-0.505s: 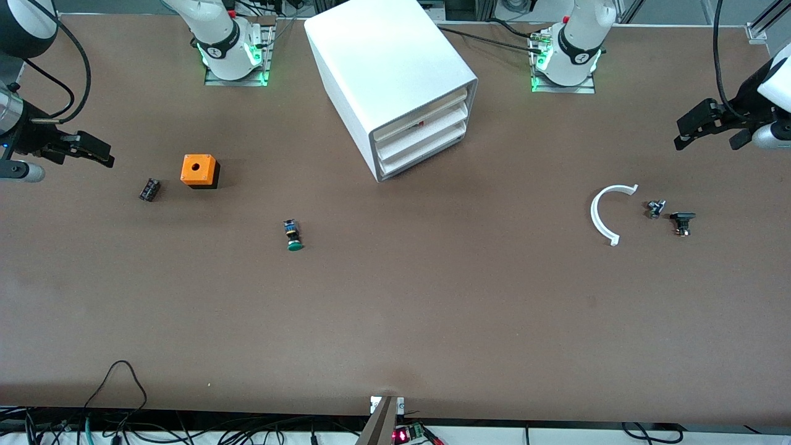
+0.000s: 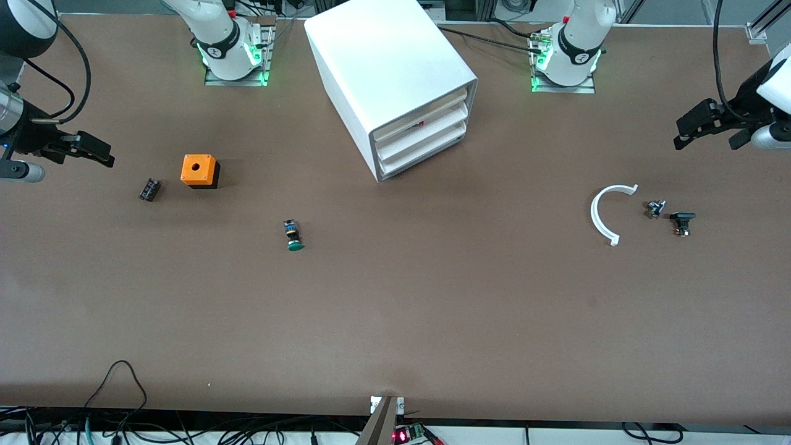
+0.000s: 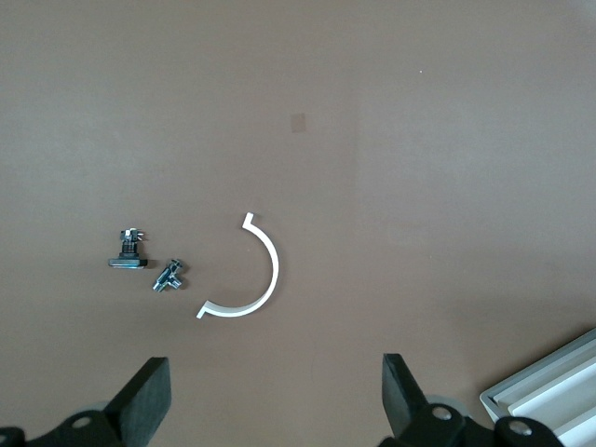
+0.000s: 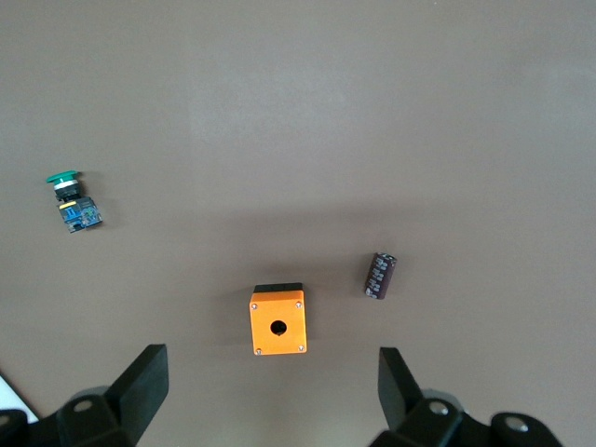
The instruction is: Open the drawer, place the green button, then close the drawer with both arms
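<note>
On the surface [image 2: 432, 309]: one cabinet [image 2: 389, 80] with three drawers, bottom drawer [image 2: 420, 154] shut; one green button [image 2: 293, 235] lying nearer the camera than one orange cube [image 2: 199, 170]. Left gripper [image 2: 707, 127] and right gripper [image 2: 83, 148] over the surface ends, jaws wide, holding nothing.

white arc [image 3: 261, 279], two small parts [image 3: 169, 276], open left gripper [image 3: 275, 400]

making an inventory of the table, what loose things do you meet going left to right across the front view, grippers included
right gripper → small black part → orange cube → button → cabinet → white curved piece → small metal part → black part → left gripper
</note>
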